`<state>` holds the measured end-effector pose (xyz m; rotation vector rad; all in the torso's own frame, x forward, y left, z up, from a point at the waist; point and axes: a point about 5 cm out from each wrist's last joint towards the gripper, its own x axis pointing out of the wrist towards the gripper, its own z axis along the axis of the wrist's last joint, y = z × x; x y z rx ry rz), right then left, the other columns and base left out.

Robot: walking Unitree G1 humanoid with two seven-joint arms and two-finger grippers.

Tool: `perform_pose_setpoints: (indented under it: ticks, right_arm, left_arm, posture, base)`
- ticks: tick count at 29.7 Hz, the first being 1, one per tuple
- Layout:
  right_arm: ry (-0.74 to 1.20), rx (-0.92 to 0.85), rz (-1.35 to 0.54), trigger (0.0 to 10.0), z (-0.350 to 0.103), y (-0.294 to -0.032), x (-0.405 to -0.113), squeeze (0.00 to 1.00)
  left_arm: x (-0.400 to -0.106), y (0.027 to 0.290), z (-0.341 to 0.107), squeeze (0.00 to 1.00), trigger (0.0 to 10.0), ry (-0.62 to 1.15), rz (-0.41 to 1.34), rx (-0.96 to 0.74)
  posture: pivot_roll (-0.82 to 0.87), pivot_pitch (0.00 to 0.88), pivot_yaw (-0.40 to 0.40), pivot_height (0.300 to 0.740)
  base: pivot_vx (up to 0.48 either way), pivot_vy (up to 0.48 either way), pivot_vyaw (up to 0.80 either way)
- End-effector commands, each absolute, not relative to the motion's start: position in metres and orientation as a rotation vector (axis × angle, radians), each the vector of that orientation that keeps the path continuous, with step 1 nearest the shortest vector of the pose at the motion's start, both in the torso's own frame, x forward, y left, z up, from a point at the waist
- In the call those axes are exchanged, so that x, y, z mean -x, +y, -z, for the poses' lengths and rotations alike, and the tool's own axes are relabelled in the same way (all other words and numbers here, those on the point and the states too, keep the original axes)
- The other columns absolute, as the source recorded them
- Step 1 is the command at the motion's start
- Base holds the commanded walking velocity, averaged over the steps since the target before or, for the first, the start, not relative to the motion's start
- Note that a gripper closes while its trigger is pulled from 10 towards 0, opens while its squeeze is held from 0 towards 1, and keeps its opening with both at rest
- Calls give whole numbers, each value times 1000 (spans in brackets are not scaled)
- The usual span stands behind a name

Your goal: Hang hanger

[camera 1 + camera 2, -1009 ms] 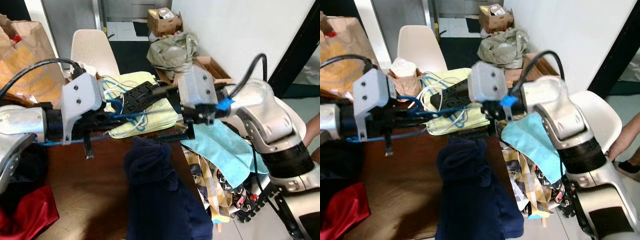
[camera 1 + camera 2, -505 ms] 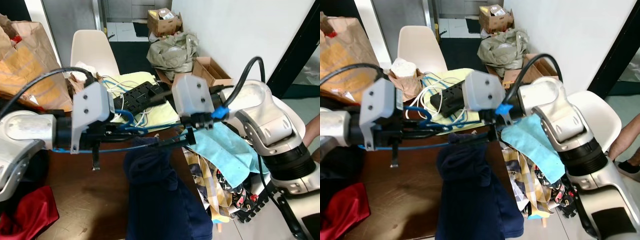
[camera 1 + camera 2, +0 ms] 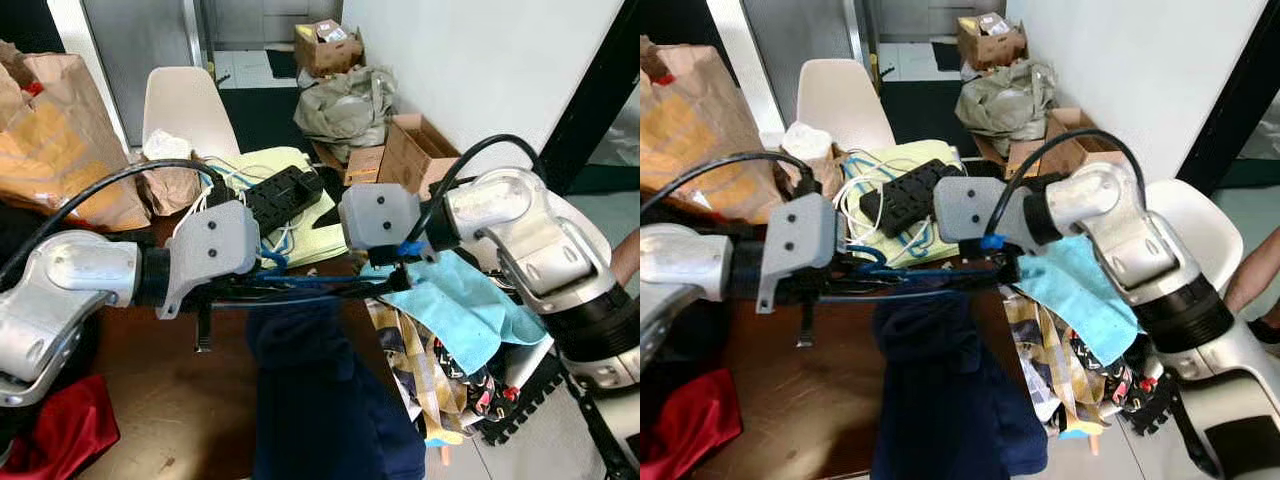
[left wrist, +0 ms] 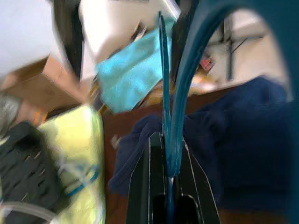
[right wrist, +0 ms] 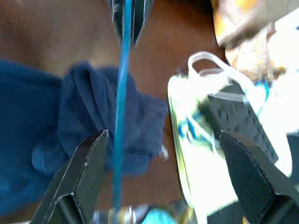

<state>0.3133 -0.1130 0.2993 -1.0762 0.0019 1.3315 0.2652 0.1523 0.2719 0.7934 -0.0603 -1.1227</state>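
With the left tool (image 4: 169, 175) pinching the blue hanger (image 3: 300, 283) and the right tool (image 5: 163, 179) spread astride it, we keep it level above the navy garment (image 3: 320, 400).

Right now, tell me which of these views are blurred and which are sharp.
Both eye views are sharp: the blue hanger and black power strip read clearly. Left wrist view is smeared by motion, the teal cloth soft, though the left claw stays fairly crisp. Right wrist view is blurred only in part, the navy garment's folds readable.
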Motion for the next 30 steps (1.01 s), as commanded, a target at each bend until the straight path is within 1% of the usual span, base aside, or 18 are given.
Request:
perform_pose_setpoints:
  ticks: [1,2,3,4,6,8,12,13,14,15,17,18,20,21,24,30]
  right_arm:
    - [34,1113,-1291,10000,-302,-117,-317,0]
    - [52,1133,-1259,10000,-303,-125,-321,0]
    - [52,1133,-1259,10000,-303,-125,-321,0]
    - [64,1139,-1248,10000,-304,-133,-322,0]
    - [64,1139,-1248,10000,-304,-133,-322,0]
    - [60,1120,-1252,10000,-306,-138,-321,0]
    - [49,1092,-1285,10000,-306,-135,-317,0]
    - [34,1067,-1325,10000,-305,-130,-312,0]
    - [12,1034,-1372,10000,-302,-120,-307,0]
    - [12,1034,-1372,10000,-302,-120,-307,0]
    - [-20,982,-1422,10000,-297,-103,-302,0]
    - [-20,982,-1422,10000,-297,-103,-302,0]
    - [-36,949,-1437,10000,-293,-94,-302,0]
    - [-36,949,-1437,10000,-293,-94,-302,0]
    - [-68,910,-1437,10000,-290,-84,-303,0]
    - [-106,885,-1424,10000,-294,-80,-304,0]
  left_arm:
    - [-270,159,-273,0,10000,-29,1062,-854]
    - [-277,169,-273,0,10000,2,980,-895]
    - [-277,169,-273,0,10000,2,980,-895]
    - [-283,179,-273,0,10000,34,909,-941]
    - [-283,179,-273,0,10000,34,909,-941]
    - [-288,188,-273,0,10000,54,821,-977]
    - [-290,188,-274,0,10000,44,806,-976]
    - [-290,185,-275,0,10000,22,800,-968]
    - [-291,180,-276,0,10000,-5,814,-959]
    - [-291,180,-276,0,10000,-5,814,-959]
    - [-289,169,-277,0,10000,-57,859,-947]
    - [-289,169,-277,0,10000,-57,859,-947]
    - [-284,160,-278,0,10000,-102,919,-937]
    - [-284,160,-278,0,10000,-102,919,-937]
    - [-272,147,-277,0,10000,-150,1051,-891]
    - [-266,145,-273,0,10000,-131,1108,-880]
  posture:
    - [38,45,-9,740]
    - [39,43,-8,740]
    - [39,43,-8,740]
    - [43,40,-9,740]
    - [43,40,-9,740]
    - [42,40,-8,740]
    - [38,40,-8,740]
    - [37,41,-7,740]
    - [36,39,-8,740]
    - [36,39,-8,740]
    - [37,40,-7,740]
    - [37,40,-7,740]
    - [39,41,-7,740]
    - [39,41,-7,740]
    - [40,43,-6,740]
    - [38,43,-6,740]
  base:
    - [0,0,0]
    - [0,0,0]
    - [0,0,0]
    - [0,0,0]
    - [0,0,0]
    - [0,0,0]
    - [0,0,0]
    - [0,0,0]
    - [0,0,0]
    - [0,0,0]
    - [0,0,0]
    - [0,0,0]
    - [0,0,0]
    - [0,0,0]
    - [0,0,0]
    - [0,0,0]
